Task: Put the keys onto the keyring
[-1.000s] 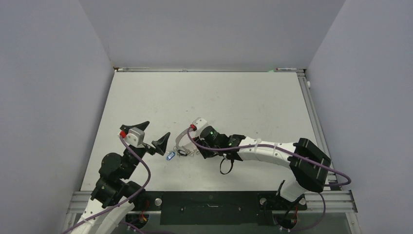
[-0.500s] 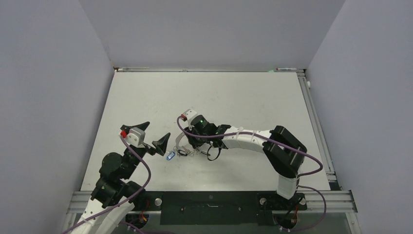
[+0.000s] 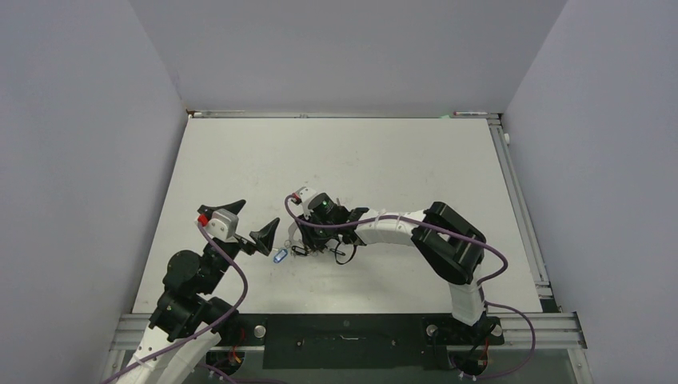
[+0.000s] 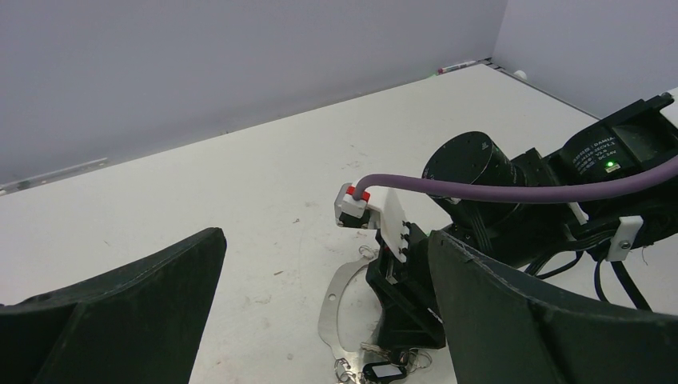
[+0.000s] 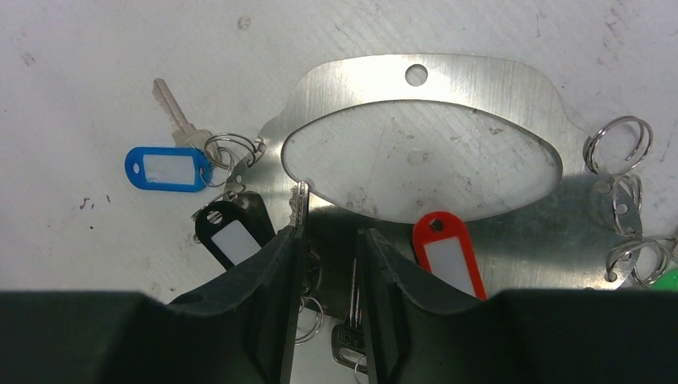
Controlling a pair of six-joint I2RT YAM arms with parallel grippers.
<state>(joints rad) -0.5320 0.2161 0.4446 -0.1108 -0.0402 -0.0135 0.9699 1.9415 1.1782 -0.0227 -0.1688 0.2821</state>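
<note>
Keyring [image 5: 480,76] lies flat on the bench [image 3: 360,152], toward 7 o'clock from the bench's centre in the overhead view. The left jaws hang well above it, off toward its 10 o'clock, spread wide with nothing between them.

From the right wrist view, the right jaws stand over the loop's lower band at about 7 o'clock, drawn close with only a narrow gap. A key blade [image 5: 299,204] rests against the tip of one finger [image 5: 264,272], and a second key [image 5: 352,308] lies in the gap. I cannot tell whether either is pinched or merely underneath.

The blue tag [image 5: 168,169] lies outside the loop at 9 o'clock and the black tag [image 5: 232,236] at 8 o'clock. The red tag [image 5: 448,256] overlaps the band at 6 o'clock, and loose split rings [image 5: 617,144] sit at 3 o'clock.

Step in hand, as I judge it: securing one key at the band.

1. I would confirm that only one key sits in the gap before clenching, because two keys are crowded there.
2. I would grip the key by its head, not the blade, to limit twisting.
3. I would keep the pads clear of the band, or the plate may lift with the key.
4. I would bring the left jaws in to pin the loop before threading.
</note>
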